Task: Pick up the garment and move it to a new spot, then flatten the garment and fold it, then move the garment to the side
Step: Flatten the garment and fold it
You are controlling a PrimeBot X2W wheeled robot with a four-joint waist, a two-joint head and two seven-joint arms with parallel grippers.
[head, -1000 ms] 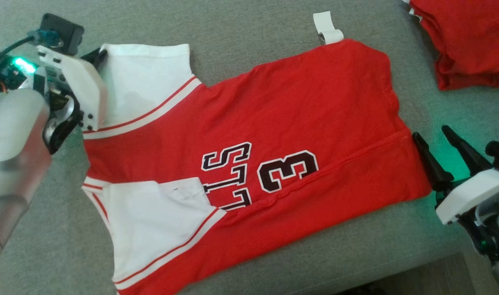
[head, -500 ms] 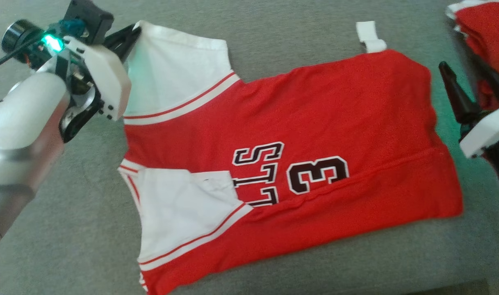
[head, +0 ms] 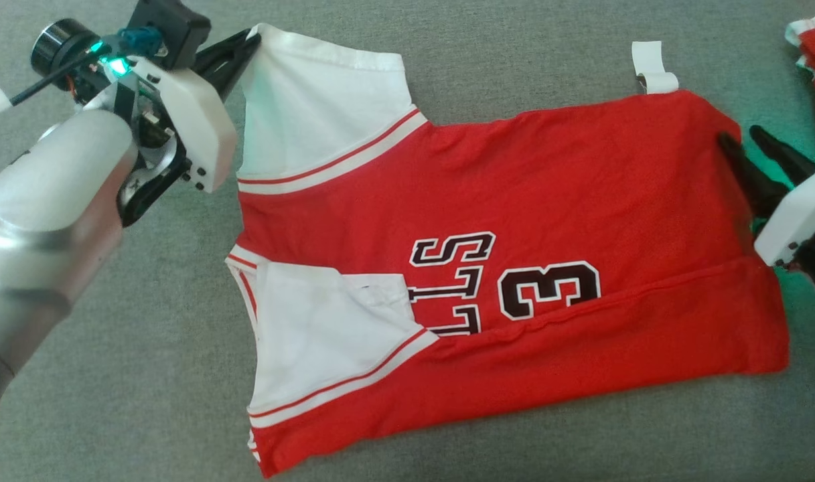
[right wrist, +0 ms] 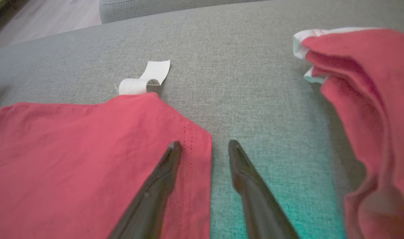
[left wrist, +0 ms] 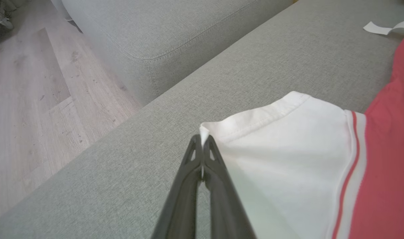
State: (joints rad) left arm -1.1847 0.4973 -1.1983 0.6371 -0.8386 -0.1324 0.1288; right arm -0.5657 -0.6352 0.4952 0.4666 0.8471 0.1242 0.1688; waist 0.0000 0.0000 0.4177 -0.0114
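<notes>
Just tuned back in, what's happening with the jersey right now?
The red jersey lies spread on the grey sofa cushion, with its near long edge already folded over the lettering. The left pincer is shut on the corner of the jersey's far white sleeve. The right pincer is open at the far hem corner, one finger over the red cloth and one over bare cushion, not gripping yet. Another red garment sits off to the right.
</notes>
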